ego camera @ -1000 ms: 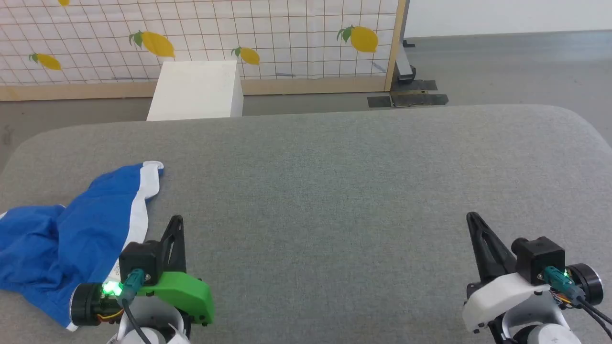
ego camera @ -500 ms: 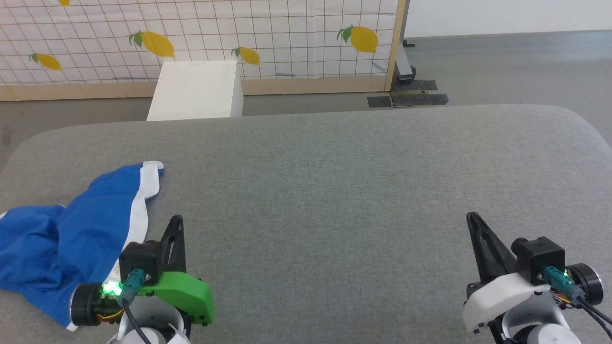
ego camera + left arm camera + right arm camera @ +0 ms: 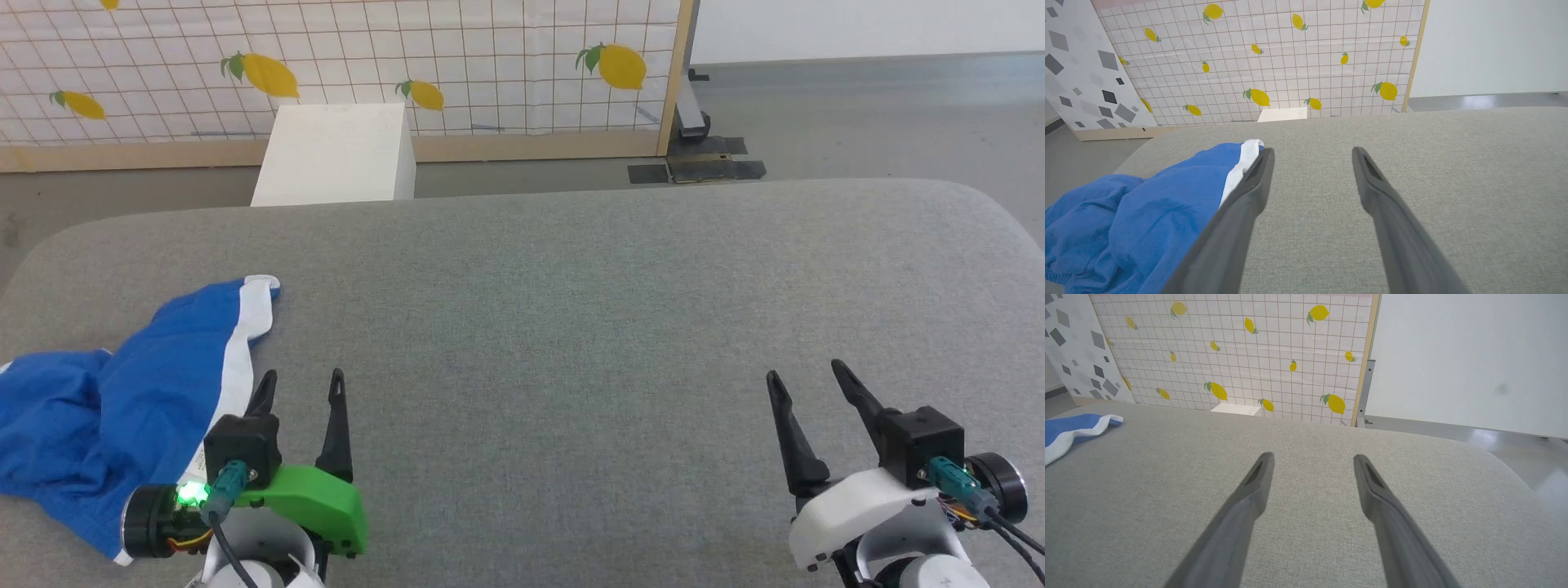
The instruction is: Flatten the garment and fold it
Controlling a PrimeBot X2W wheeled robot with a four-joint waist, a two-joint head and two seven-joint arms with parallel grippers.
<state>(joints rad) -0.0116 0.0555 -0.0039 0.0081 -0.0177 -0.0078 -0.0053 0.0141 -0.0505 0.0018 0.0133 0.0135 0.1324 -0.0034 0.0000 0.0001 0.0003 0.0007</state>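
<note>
While left fingers (image 3: 335, 433) and right fingers (image 3: 790, 441) gape empty | garment (image 3: 122, 408) crumpled just beside left fingers

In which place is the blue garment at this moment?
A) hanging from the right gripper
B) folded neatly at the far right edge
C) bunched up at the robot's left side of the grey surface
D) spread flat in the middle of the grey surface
C: the garment lies crumpled on the grey surface beside the open left gripper, which holds nothing, while the right gripper stands open far from it.
</note>
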